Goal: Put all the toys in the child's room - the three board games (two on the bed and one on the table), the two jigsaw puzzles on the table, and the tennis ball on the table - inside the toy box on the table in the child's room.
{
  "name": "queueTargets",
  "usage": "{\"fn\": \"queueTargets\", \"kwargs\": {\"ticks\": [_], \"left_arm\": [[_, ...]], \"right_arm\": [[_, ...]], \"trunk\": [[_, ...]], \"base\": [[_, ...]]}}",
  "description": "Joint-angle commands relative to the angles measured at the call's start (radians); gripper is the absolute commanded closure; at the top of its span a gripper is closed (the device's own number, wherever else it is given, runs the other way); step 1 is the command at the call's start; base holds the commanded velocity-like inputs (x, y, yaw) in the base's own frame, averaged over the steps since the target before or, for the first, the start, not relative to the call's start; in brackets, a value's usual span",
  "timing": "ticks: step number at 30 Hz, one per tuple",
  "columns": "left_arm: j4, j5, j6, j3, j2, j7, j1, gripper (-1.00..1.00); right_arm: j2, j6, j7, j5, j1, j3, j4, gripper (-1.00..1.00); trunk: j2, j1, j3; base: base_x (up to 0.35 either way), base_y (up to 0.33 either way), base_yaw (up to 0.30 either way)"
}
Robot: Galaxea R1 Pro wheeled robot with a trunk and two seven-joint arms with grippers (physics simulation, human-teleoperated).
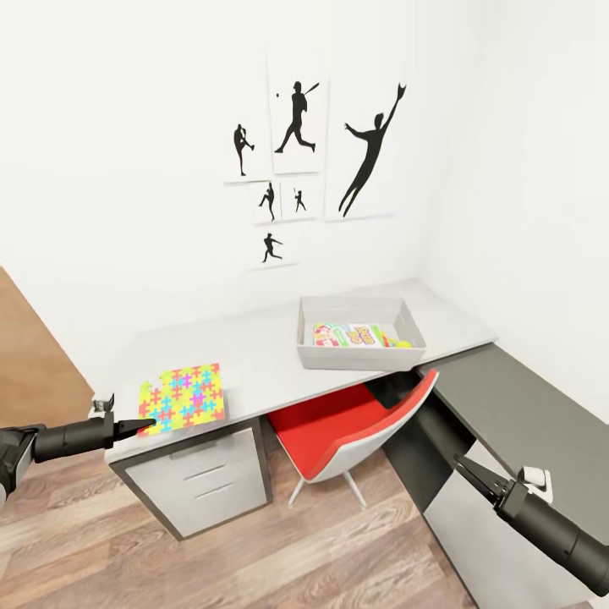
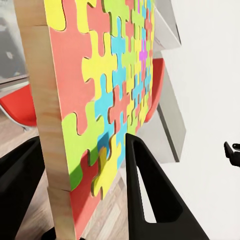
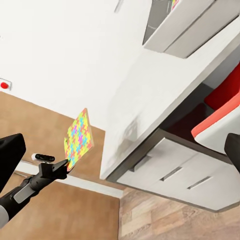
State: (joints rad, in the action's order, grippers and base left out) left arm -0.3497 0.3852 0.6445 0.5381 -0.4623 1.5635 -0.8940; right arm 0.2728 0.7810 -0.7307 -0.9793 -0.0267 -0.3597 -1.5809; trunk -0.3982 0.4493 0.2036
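My left gripper point(image 1: 145, 422) is shut on the edge of a jigsaw puzzle point(image 1: 182, 397), a flat slab of yellow, pink, green and blue pieces. It holds the slab tilted and lifted at the left end of the table point(image 1: 254, 338). Up close, the jigsaw puzzle point(image 2: 100, 90) sits between the two black fingers point(image 2: 150, 200). From the right wrist, the jigsaw puzzle point(image 3: 79, 137) hangs in the air beside the table's end. The grey toy box point(image 1: 359, 357) stands at the table's right end with colourful board games point(image 1: 355, 336) inside. My right gripper point(image 1: 463, 463) is open and low at the right.
A red and white chair point(image 1: 338, 431) is tucked under the table beside the white drawer unit point(image 1: 211, 478). A lower dark grey-topped unit point(image 1: 524, 397) runs along the right wall. A brown door point(image 1: 34, 355) is at the left. Baseball silhouette prints point(image 1: 296, 161) hang above.
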Motion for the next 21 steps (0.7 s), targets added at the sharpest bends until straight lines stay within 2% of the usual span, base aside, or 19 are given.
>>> {"fn": "queueTargets", "kwargs": {"ticks": [1, 21], "left_arm": [[0.0, 0.011, 0.011, 0.007, 0.001, 0.007, -0.001, 1.0], [0.0, 0.011, 0.011, 0.005, 0.002, 0.007, -0.001, 1.0]], "right_arm": [[0.0, 0.006, 0.001, -0.004, 0.0, -0.001, -0.001, -1.0], [0.0, 0.006, 0.001, -0.004, 0.0, -0.001, -0.001, -1.0]], "trunk": [[-0.002, 0.001, 0.0], [-0.002, 0.001, -0.033]], "base": [[0.0, 0.0, 0.0], [0.0, 0.0, 0.0]]}}
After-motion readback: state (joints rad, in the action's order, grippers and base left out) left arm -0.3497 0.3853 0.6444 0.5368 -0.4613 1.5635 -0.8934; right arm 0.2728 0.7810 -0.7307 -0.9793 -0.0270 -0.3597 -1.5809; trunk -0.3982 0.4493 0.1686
